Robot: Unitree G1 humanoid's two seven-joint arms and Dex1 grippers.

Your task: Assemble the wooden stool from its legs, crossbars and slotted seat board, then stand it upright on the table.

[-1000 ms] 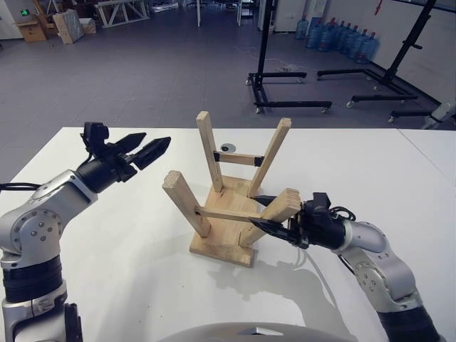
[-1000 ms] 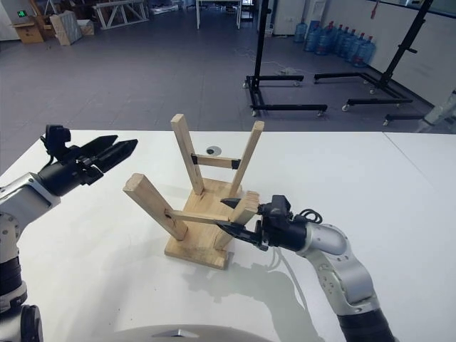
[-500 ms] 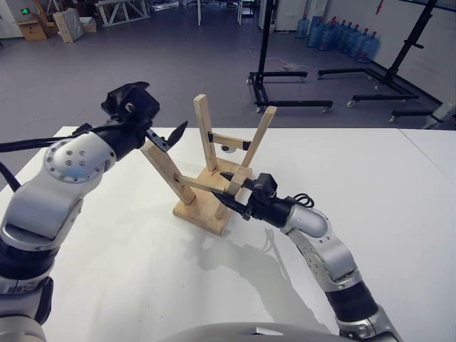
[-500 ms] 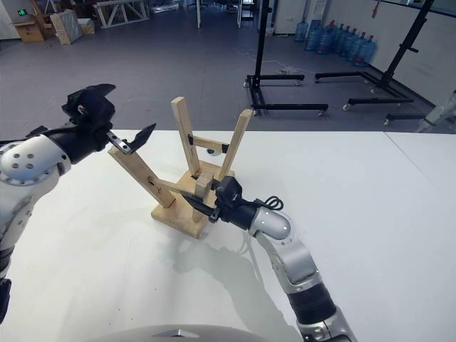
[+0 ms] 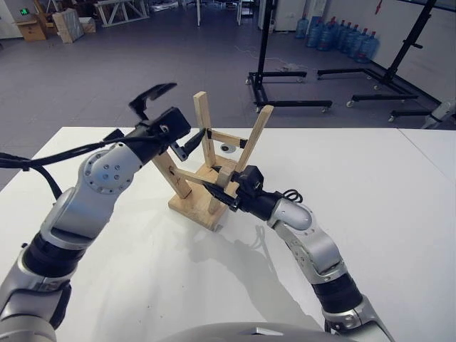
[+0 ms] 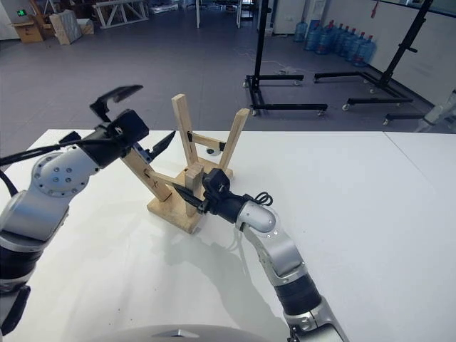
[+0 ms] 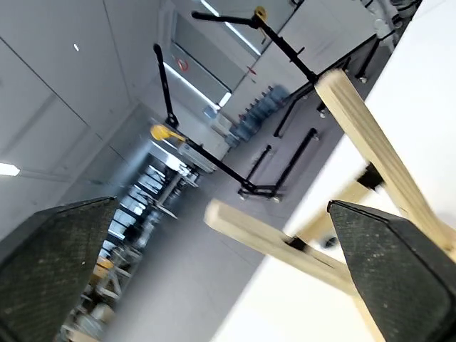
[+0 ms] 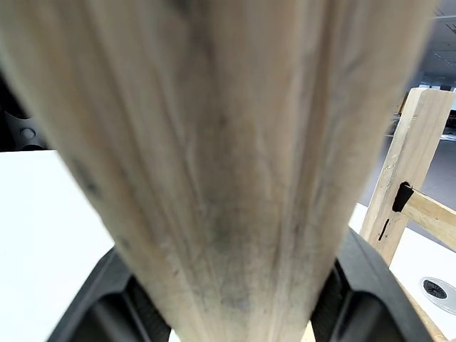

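Sitting upside down on the white table [image 5: 399,214] is the wooden stool [image 5: 208,187]. Its seat board [image 5: 191,211] rests on the table top, and four legs stick up from the seat board. The two far legs [image 5: 204,128] lean away from each other. A crossbar [image 5: 226,139] with black ends joins them high above the seat board. The left leg [image 5: 173,178] leans out past the left edge of the seat board. A second crossbar [image 5: 191,175] runs from it to the near leg [image 5: 225,179], a little way above the seat board.

The right gripper [image 5: 216,192] is over the near right part of the seat board. Its two black fingers [image 8: 107,303] are closed tight on the near leg, one on each side, with the wood squeezed between them.

The left gripper [image 5: 188,108] is high above the left side of the seat board, by the top end of the left leg. Its fingers [image 7: 57,263] are spread very wide and hold nothing. I cannot tell if they touch that leg. From the left wrist, the two far legs show between the wide fingers.

Just past the far edge of the seat board there is a small round hole [image 5: 226,148] in the table. Well behind the seat board, black metal stands [image 5: 285,78] sit on the grey floor, with blue water bottles [image 5: 335,32] beyond them.
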